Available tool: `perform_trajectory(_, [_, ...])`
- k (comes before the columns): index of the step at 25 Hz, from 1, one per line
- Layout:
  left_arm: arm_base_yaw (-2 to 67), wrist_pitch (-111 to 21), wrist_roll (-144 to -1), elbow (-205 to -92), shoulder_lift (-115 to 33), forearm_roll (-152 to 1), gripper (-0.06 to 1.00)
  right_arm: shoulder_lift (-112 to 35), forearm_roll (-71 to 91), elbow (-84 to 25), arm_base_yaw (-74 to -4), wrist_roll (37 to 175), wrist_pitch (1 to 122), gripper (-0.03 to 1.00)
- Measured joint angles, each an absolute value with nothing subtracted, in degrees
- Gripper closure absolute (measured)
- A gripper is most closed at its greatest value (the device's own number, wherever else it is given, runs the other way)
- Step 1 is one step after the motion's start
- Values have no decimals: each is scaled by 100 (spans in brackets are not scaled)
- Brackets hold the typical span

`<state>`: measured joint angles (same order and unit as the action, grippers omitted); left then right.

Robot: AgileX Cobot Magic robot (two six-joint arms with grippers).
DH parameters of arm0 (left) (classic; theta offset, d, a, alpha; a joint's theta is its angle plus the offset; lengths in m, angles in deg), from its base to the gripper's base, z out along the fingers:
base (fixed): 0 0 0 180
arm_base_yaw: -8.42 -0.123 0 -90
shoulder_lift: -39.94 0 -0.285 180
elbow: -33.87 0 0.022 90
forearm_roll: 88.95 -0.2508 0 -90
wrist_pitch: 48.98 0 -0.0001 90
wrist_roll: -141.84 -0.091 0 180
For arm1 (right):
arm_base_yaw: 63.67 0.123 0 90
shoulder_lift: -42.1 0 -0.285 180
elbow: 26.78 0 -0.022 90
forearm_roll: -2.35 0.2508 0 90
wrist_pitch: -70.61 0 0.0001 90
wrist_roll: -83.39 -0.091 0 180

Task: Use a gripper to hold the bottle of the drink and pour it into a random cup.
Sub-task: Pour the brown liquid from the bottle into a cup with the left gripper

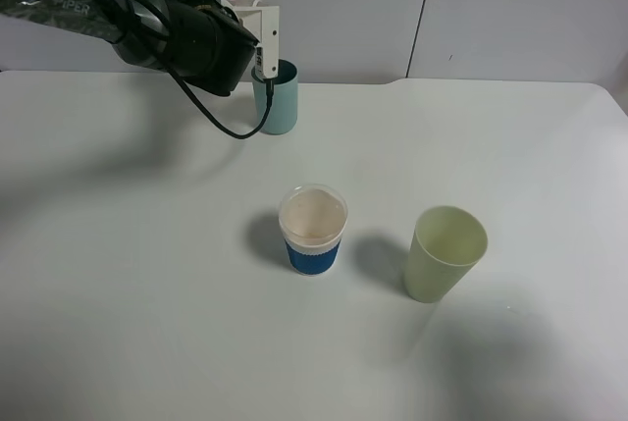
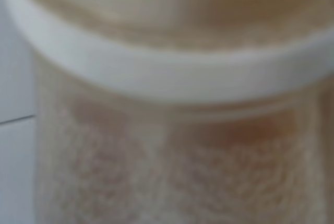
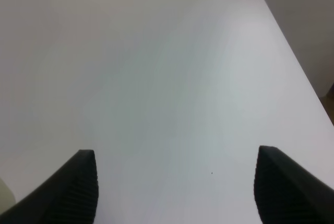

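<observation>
- Black-fingered left claw (image 1: 267, 60) hangs at the rim of the tall teal-green plastic cup (image 1: 278, 99) at the far side of the white surface (image 1: 147, 293); it is clamped on the small translucent plastic bottle (image 2: 177, 130), blurred and brown-tinged in its wrist view
- Over the surface, the right claw (image 3: 177, 153) hovers, fingers wide apart
- The short blue-and-white cup (image 1: 313, 230) and pale yellow-green tapered cup (image 1: 446, 254) stand side by side, nearer the camera

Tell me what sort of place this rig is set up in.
Probably a robot lab bench, not a kitchen: a plain white table, blank white wall panels behind it, and a black robot arm reaching to a teal cup.
</observation>
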<state>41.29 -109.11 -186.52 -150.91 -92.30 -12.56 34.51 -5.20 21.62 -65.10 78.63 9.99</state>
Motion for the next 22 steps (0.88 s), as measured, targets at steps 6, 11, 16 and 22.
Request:
perform_trajectory(6, [4129, -10911, -18652, -15091, -9230, -1262, 58, 3451, -520, 2162, -6510, 7863, 999, 33])
perform_trajectory(11, [4129, -10911, -18652, -15091, -9230, -1281, 58, 3451, -520, 2162, -6510, 7863, 999, 33])
perform_trajectory(16, [4129, -10911, -18682, -15091, -9230, -1281, 58, 3451, -520, 2162, -6510, 7863, 999, 33])
perform_trajectory(22, [4129, -10911, -18735, -15091, -9230, -1299, 58, 3451, -520, 2162, -6510, 7863, 999, 33])
